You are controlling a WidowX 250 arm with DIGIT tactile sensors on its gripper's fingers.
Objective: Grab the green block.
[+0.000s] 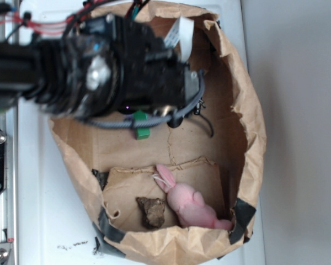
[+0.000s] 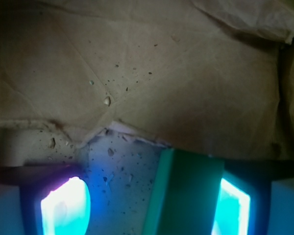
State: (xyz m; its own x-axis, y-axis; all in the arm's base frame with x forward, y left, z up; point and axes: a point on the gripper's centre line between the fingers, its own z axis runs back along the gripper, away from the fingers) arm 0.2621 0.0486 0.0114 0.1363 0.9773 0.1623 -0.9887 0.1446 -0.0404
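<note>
On my wrist feed the gripper [image 2: 152, 205] stands wide, its two glowing pads [image 2: 63, 208] at the lower corners of the frame, and the green block [image 2: 186, 193] sits between them, pressed up against the right pad with a broad gap to the left one, so I would not call it clamped. Under the block I see a torn patch of pale floor speckled with crumbs, and beyond it creased brown paper. From the exterior camera the arm [image 1: 99, 66] fills the upper left and covers most of the block [image 1: 141, 125], of which only a short green end pokes out below the wrist, inside the paper bag [image 1: 254, 116]. Lower in the bag, well apart from the block, a pink bunny [image 1: 190, 204] lies against the bottom edge, with a dark brown lump [image 1: 151, 211] just beside it on the left.
</note>
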